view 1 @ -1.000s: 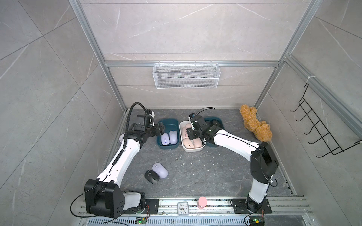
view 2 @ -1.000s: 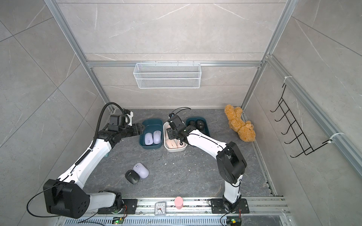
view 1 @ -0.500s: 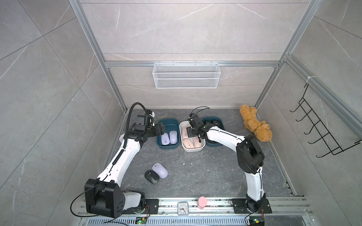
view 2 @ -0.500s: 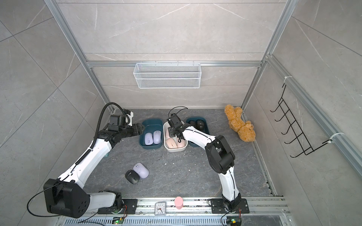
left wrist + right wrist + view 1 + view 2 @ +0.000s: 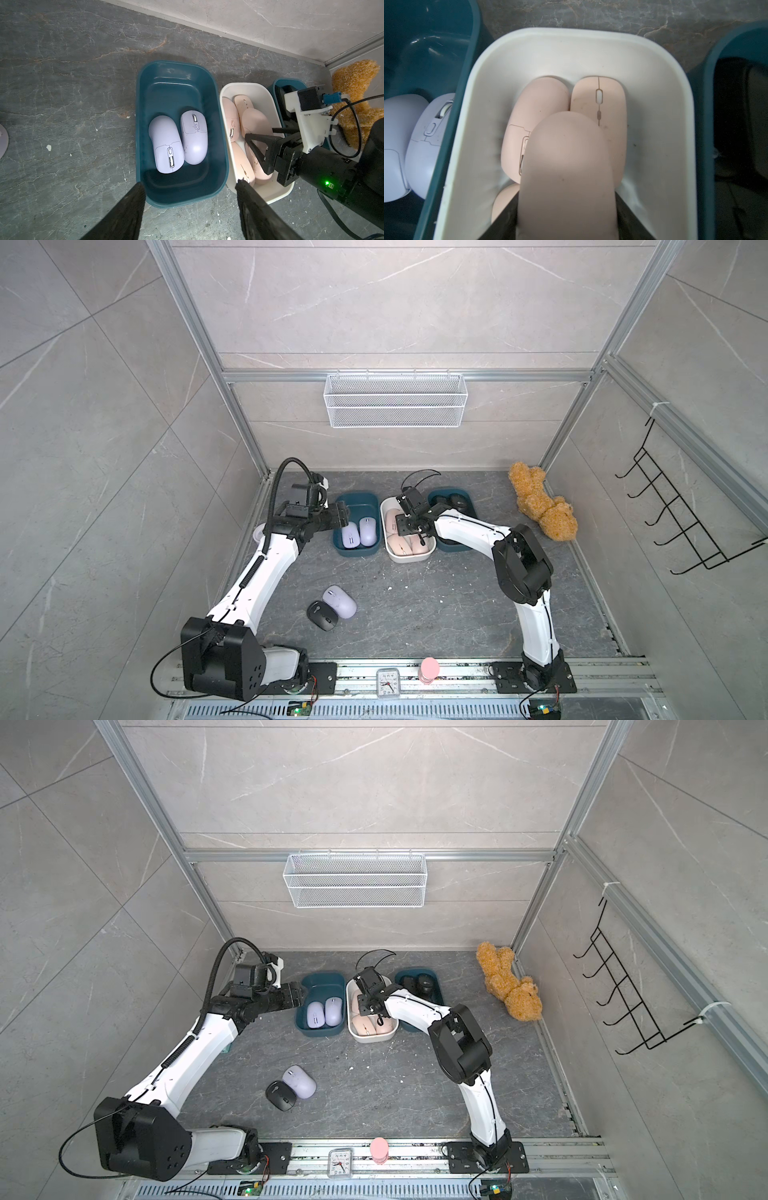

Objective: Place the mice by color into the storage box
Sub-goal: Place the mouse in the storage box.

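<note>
- Right gripper clamps a pink mouse just over the white bin.
- Left gripper hangs open, empty, above the teal bin holding two lavender mice.

1. A golden-brown teddy bear lies on the dark grey stone-patterned table, in the far right corner against the wall.
2. A white wire-mesh basket hangs from an aluminium bar on the back wall.
3. A black wire hook rack hangs on the right wall.
4. On the front rail, a small white analog clock stands just beside a pink cylinder.
5. White specks dot the table.
</note>
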You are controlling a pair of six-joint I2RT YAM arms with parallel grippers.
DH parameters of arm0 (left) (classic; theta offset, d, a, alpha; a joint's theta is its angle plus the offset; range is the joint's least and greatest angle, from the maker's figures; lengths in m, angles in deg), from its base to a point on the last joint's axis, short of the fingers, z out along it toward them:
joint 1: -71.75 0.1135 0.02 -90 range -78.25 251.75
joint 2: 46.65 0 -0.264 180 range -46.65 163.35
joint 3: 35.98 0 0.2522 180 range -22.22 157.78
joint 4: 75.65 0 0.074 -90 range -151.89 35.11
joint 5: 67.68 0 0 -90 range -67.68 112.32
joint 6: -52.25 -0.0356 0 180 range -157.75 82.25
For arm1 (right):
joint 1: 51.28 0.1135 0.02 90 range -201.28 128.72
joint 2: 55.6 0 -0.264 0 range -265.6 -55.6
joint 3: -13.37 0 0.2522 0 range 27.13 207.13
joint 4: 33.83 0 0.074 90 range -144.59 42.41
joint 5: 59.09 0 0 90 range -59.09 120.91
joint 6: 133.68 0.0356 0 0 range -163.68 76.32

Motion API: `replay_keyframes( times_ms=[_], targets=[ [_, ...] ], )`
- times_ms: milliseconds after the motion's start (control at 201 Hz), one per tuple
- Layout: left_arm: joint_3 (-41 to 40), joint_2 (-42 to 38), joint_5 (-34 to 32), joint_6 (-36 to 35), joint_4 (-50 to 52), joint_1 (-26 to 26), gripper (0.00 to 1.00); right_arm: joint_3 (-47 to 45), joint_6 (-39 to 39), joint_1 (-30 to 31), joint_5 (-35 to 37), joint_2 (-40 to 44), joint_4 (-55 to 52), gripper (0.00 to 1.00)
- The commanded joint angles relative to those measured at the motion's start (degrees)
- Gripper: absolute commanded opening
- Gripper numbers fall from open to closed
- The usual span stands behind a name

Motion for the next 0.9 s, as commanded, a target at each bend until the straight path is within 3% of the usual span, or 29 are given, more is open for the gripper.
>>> replay_keyframes(
  times_ms=[0,433,618,892],
  targets=[
    [1.5,0.0,-1.0,-1.6,0.5,0.2,0.71,0.4,1.3,0.0,-0.4,-1.3,-0.4,0.6],
    [1.5,-0.3,-1.0,-1.6,0.5,0.2,0.71,1.4,1.6,0.0,-0.4,-2.8,-0.8,0.64],
    [1.5,-0.4,-0.9,-1.6,0.6,0.2,0.71,1.6,1.9,0.0,-0.7,-2.7,-1.2,0.7],
    [1.5,-0.5,-0.8,-1.6,0.5,0.2,0.71,-1.3,1.4,0.0,-1.8,2.7,-0.5,0.71]
  ],
)
